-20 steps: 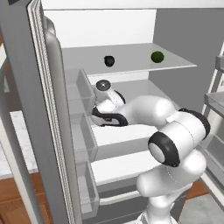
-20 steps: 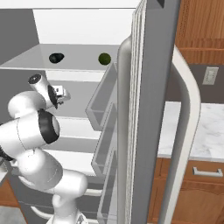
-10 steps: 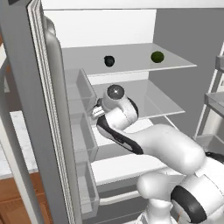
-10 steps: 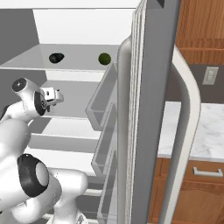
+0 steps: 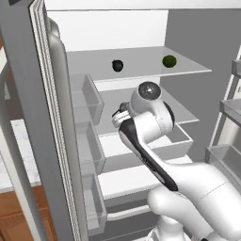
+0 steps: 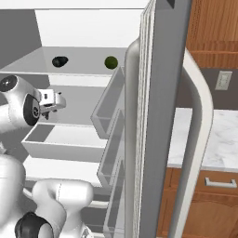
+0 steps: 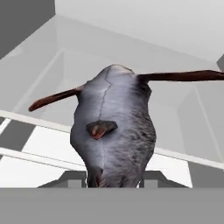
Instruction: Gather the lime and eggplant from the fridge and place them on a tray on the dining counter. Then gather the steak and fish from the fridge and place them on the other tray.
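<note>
Grey fish [image 7: 113, 131] fills the gripper (hand view).

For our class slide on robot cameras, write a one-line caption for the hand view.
Grey fish with dark red fins held in the gripper, above the white fridge shelves.

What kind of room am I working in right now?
Likely a home kitchen: an open fridge with white shelves holding a lime and eggplant, plus a marble counter over wooden cabinets.
</note>
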